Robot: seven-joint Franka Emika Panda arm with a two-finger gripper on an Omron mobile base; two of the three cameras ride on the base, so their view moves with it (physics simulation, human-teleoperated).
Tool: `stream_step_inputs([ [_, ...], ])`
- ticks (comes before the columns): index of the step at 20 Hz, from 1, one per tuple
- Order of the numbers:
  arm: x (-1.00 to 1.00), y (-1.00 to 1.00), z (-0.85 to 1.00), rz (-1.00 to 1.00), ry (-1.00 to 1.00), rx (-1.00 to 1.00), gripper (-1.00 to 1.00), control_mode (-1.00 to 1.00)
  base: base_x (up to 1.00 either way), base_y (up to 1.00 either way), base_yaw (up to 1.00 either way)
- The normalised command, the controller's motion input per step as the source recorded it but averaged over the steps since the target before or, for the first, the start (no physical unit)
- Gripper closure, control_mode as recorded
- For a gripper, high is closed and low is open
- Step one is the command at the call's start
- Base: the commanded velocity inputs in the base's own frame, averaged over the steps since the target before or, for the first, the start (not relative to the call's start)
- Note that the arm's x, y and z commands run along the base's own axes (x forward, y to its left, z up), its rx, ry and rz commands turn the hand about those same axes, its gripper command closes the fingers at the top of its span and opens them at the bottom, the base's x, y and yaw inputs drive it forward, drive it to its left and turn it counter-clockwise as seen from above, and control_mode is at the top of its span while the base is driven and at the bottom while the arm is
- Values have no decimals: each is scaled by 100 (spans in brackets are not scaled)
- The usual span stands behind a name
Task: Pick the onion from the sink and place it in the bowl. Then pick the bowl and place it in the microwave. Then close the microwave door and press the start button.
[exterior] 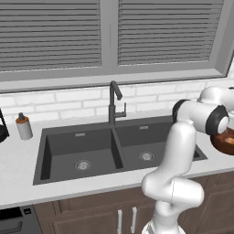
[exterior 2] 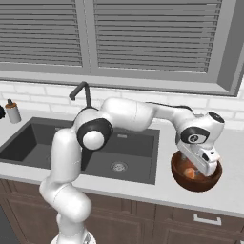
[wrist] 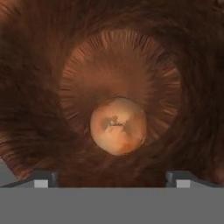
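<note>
Onion [wrist: 118, 126] lies on the floor of the bowl [wrist: 39, 87], free of my fingers [wrist: 113, 178], whose two tips stand wide apart at the lower edge of the hand view with nothing between them. Looking along my hand, the onion is at about 12 o'clock from the midpoint of the tips, just beyond them and a little under the middle of the bowl's round floor. It is round, so no long axis matters here.

In the right base view the bowl [exterior 2: 178, 177] stands on the desk [exterior 2: 228, 190] at about 3 o'clock from the sink [exterior 2: 143, 157], close beside its right basin, and my fingers [exterior 2: 206, 167] hang inside the bowl, above the onion [exterior 2: 190, 173].

I judge the first step as done. The coming move turns on the bowl's wall: I am over the centre, so I must shift sideways until one finger is inside the thick rim and one outside. The glossy wall may slip.
</note>
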Motion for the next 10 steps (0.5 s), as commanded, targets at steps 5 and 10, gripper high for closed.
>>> stream_step_inputs([
  [5,-71,12,27,-15,0,0,-100,-100,0,0,0],
  [10,-60,0,5,-23,0,0,-100,-100,0,0,0],
])
